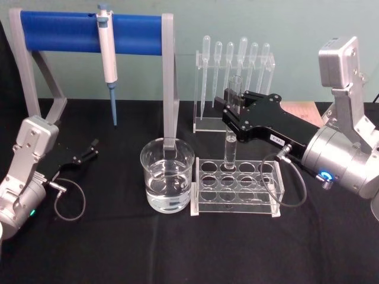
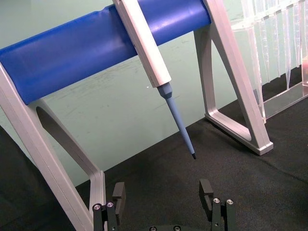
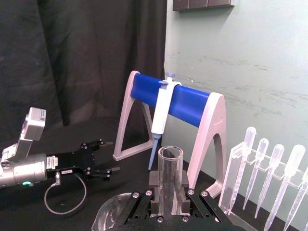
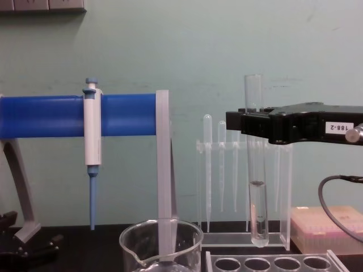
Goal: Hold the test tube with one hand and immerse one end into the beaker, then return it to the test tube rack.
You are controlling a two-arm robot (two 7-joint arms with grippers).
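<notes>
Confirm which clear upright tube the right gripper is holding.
The test tube: wide, open-rimmed, round-bottomed, clamped in the right gripper. The thin bulb-topped pipettes hang in their stand behind it.

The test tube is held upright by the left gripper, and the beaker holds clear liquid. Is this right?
No: the right gripper holds the test tube upright, as the head view shows. The left gripper rests open, aside. The beaker does hold clear liquid.
</notes>
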